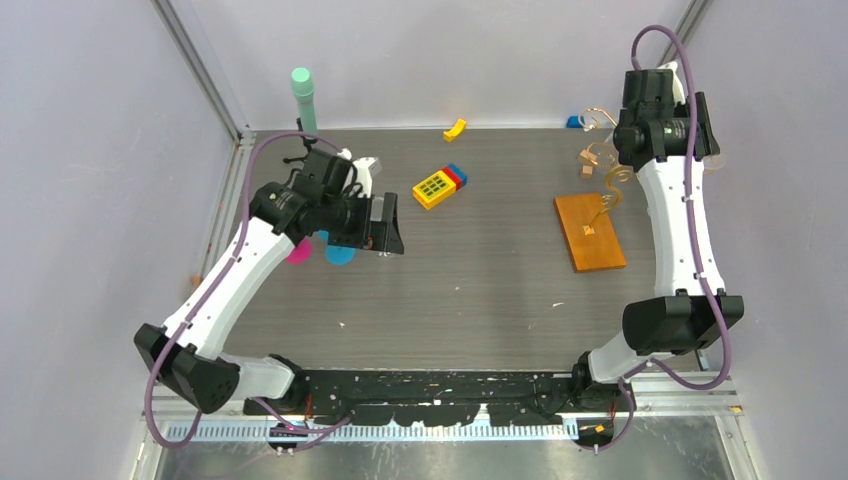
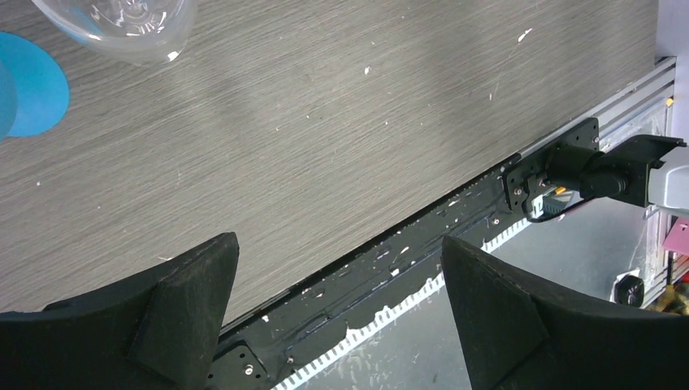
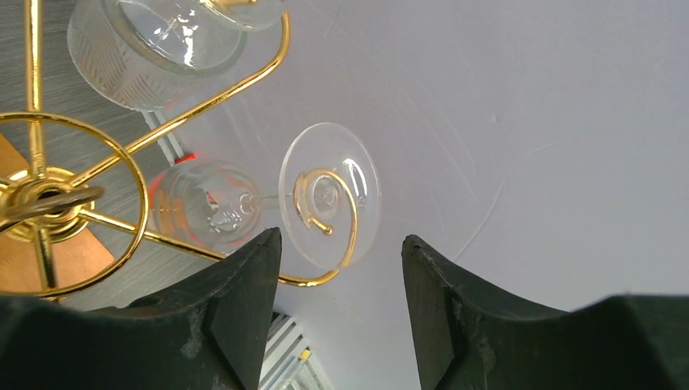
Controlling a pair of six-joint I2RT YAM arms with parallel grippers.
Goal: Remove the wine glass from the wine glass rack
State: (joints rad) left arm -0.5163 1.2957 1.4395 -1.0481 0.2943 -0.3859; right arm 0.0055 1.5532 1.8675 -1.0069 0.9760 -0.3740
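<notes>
My right gripper is partly open and empty, just short of the clear wine glass, which hangs foot-up in 1 curl of the thin gold wire rack on its orange-brown wooden base. A crooked pull could snag the foot and tip the rack. Only my wrist view shows that curl hooking the foot.

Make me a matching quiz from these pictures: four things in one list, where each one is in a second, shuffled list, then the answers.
Things:
1. wine glass
2. wine glass rack
3. yellow block
4. green tube

Places:
A. far left corner of the table
B. standing on the table's right side
C. hanging by its foot in a gold curl
D. middle of the table's far half

Pairs: 1-C, 2-B, 3-D, 4-A
</notes>
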